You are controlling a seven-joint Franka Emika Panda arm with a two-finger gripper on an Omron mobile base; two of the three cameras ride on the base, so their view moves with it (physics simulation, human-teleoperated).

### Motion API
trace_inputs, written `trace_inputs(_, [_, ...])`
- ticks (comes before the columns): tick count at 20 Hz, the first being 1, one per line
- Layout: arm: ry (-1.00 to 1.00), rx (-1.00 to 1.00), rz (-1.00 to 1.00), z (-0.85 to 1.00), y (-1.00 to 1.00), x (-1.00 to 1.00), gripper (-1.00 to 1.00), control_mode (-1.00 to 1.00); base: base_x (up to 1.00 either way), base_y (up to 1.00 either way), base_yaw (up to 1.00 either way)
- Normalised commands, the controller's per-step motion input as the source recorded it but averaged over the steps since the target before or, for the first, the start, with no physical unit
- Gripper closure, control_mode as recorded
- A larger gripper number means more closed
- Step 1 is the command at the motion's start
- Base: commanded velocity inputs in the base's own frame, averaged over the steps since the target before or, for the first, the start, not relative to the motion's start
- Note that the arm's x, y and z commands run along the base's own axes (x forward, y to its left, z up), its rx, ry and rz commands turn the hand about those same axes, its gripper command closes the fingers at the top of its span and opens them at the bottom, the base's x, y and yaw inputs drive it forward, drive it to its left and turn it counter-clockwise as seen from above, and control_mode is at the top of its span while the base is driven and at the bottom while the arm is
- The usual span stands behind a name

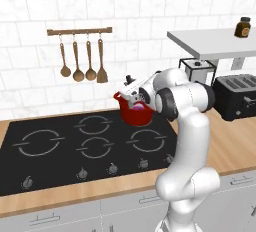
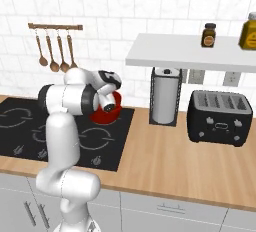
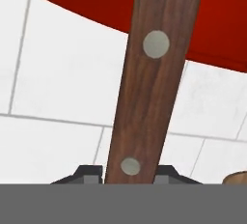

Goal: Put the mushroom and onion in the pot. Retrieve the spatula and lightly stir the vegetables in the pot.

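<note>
- Riveted wooden handle [image 3: 147,97] runs up the hand view. It carries two pale rivets, and its grey metal end is cut off at the top.
- Gripper [image 3: 128,172] fingers are clamped on this handle's lower end; only their dark tips show.
- One red pot [image 1: 136,117] sits at the cooktop's [image 1: 50,166] back right corner, partly hidden by the arm.
- A magenta patch inside it, likely the onion [image 1: 138,107], is hard to make out.
- Four utensils hang on the wall rack [image 1: 80,31]: three spoons [image 1: 78,62] and one spatula [image 1: 102,62].
</note>
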Motion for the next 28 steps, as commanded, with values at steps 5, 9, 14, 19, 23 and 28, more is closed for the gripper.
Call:
trace_inputs(5, [-0.05,-0.01,0.0,0.31,-0.14,-0.22,1.0,-1.0,0.0,0.0,0.0])
trace_inputs(9, [0.0,0.0,0.0,0.92,-0.02,-0.48,1.0,-1.0,0.0,0.0,0.0])
trace_inputs(14, [0.0,0.01,0.0,0.71,0.0,-0.4,1.0,-1.0,0.0,0.0,0.0])
trace_inputs(19, [0.05,0.02,-0.02,0.03,0.0,-0.73,1.0,-1.0,0.0,0.0,0.0])
trace_inputs(23, [0.05,0.03,-0.02,-0.4,0.0,-0.38,1.0,-1.0,0.0,0.0,0.0])
trace_inputs(28, [0.01,0.08,0.0,-0.27,0.0,-0.01,1.0,-1.0,0.0,0.0,0.0])
